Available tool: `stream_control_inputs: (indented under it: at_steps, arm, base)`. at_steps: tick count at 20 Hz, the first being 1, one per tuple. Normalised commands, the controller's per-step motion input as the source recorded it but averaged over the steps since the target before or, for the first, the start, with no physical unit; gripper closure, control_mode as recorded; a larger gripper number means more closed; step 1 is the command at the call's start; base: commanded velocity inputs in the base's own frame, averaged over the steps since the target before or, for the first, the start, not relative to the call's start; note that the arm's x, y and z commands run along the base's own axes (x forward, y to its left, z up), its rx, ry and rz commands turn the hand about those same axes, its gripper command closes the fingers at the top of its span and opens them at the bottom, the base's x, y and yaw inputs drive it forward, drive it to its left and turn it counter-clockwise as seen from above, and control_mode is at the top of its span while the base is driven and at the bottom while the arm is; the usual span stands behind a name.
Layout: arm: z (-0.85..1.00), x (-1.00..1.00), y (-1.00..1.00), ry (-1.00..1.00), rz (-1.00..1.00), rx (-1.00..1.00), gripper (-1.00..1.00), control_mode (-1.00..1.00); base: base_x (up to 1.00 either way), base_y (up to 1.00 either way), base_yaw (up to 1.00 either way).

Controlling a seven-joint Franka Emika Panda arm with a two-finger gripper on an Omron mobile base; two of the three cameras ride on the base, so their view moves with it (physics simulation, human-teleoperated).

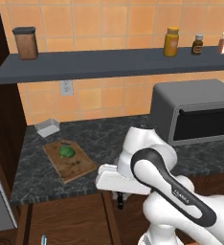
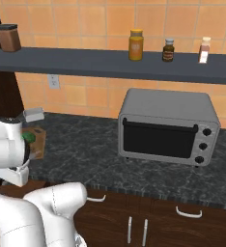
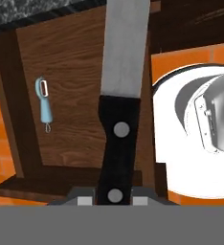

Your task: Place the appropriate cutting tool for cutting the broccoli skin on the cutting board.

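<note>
Hand view: I see my gripper point(image 3: 115, 198) pinching knife point(image 3: 119, 95) by black handle, blade twd 12; peeler point(image 3: 45, 101) at 9 in drawer point(image 3: 80, 95).

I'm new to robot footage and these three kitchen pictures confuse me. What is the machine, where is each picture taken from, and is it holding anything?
The white machine is a robot arm on a base that can drive. Two pictures come from cameras on that base, behind the arm to its left and right. They show a dark stone counter with a wooden cutting board, a green broccoli on it, a small grey-white tray and a toaster oven. The third looks along the gripper into an open wooden drawer. The gripper is shut on the black handle of a knife. A light-blue peeler lies in the drawer.
</note>
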Motion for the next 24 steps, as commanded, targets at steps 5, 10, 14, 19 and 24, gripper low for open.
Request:
stream_control_inputs:
  at_steps: [5, 10, 14, 19, 24]
  arm:
    - [0.0, 1.0, 0.0, 0.05, 0.07, 0.0, 1.0, -1.0]
    - [0.03, 1.0, 0.14, 0.08, 0.06, -0.02, 1.0, -1.0]
    - [0.0, 1.0, 0.04, 0.04, 0.02, -0.05, 1.0, -1.0]
    - [-0.04, 0.95, 0.43, 0.09, 0.01, -0.09, 1.0, -1.0]
    - [-0.1, 0.9, 0.54, 0.09, 0.0, -0.1, 1.0, -1.0]
  base:
    - [0.0, 0.0, 0.0]
    - [0.0, 0.0, 0.0]
    - [0.0, 0.0, 0.0]
    - [0.0, 0.0, 0.0]
    - [0.0, 0.0, 0.0]
